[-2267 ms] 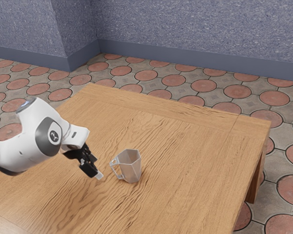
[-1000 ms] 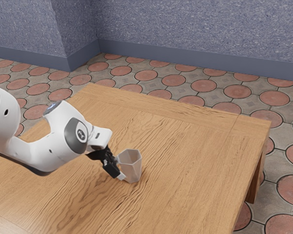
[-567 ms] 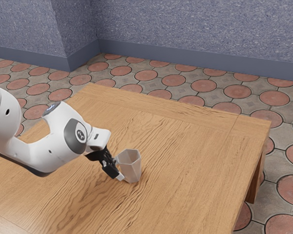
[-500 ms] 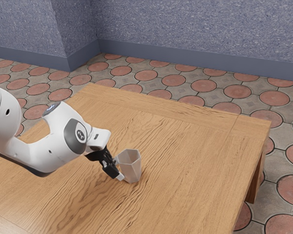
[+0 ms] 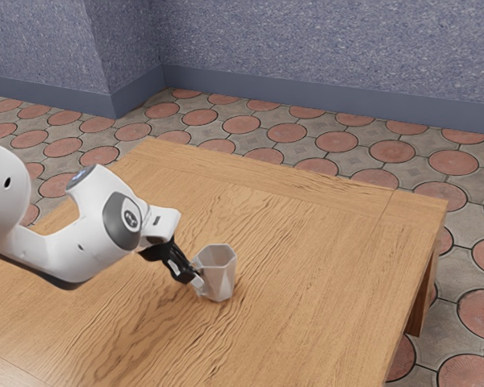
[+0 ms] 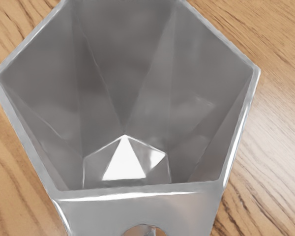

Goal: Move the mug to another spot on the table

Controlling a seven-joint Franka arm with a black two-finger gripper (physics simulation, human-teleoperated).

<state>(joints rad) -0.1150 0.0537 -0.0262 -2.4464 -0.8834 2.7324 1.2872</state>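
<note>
A grey faceted mug (image 5: 219,272) stands near the front middle of the wooden table (image 5: 331,258), slightly tilted. Its handle faces the exterior view's left. My black gripper (image 5: 193,279) reaches in from that side, shut on the handle, which my fingers mostly hide. Whether the mug's base touches the wood I cannot tell. In the wrist view I look straight down into the mug (image 6: 128,98), with its six-sided rim and pale bottom. The top of the handle (image 6: 142,230) lies just under my hand.
The tabletop stretches bare to the exterior view's right and toward the back, ending at its far edge (image 5: 419,201). A tiled floor (image 5: 323,137) and blue-grey walls surround the table. My white arm (image 5: 56,234) covers the table's front left part.
My hand came from the exterior view's left up to the mug's handle. In the last half second the wrist has risen and the mug has shifted slightly right and upward with it.
</note>
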